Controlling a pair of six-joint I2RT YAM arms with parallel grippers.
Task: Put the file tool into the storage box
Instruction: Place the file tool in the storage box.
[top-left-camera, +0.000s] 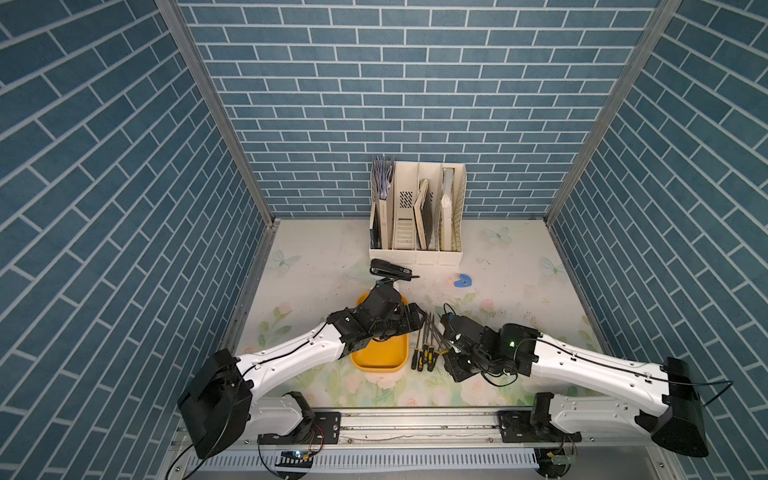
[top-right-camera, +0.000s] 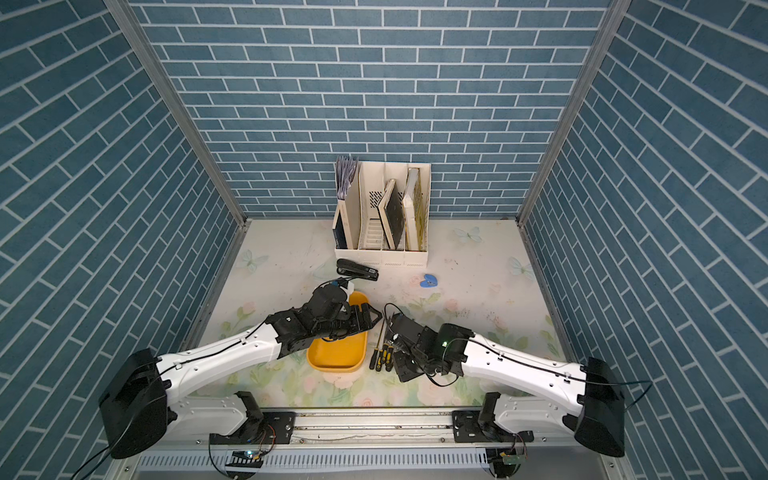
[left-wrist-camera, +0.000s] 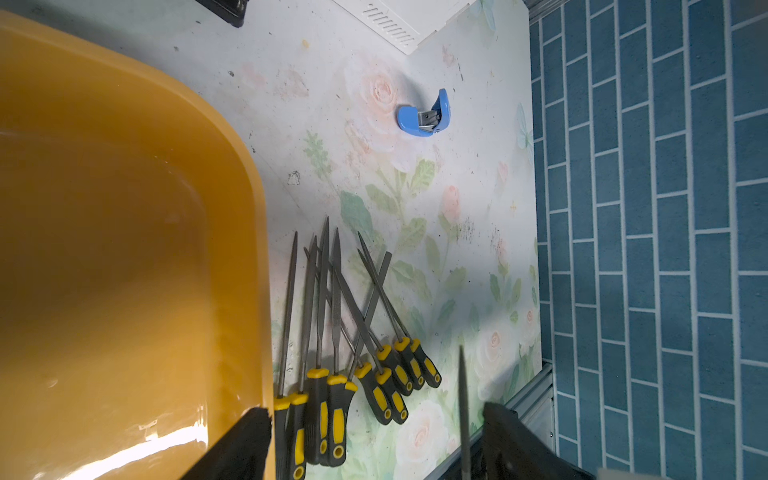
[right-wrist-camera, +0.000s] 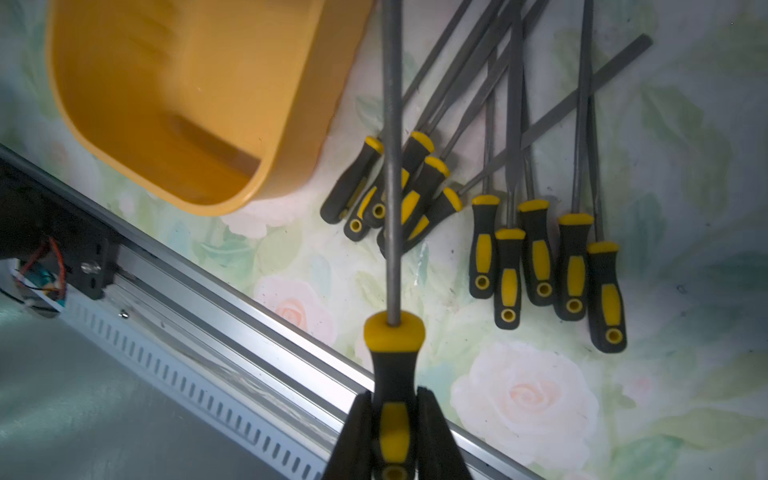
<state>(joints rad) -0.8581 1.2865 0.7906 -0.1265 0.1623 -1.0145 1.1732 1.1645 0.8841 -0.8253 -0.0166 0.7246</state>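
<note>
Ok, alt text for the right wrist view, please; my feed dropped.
The right gripper is shut on the black-and-yellow handle of a file. Below, more files lie on the floral table beside the yellow storage box.

Both top views are evenly and brightly lit from above; soft shadows fall on the pale floral tabletop (top-left-camera: 519, 270). The blue brick-patterned walls (top-left-camera: 104, 166) splay outward towards the edges. In the wrist views, white glare streaks the shallow yellow-orange plastic tray (left-wrist-camera: 145, 432), and the close grey steel file with black-and-yellow handle (right-wrist-camera: 392, 374) looks soft and dim.
</note>
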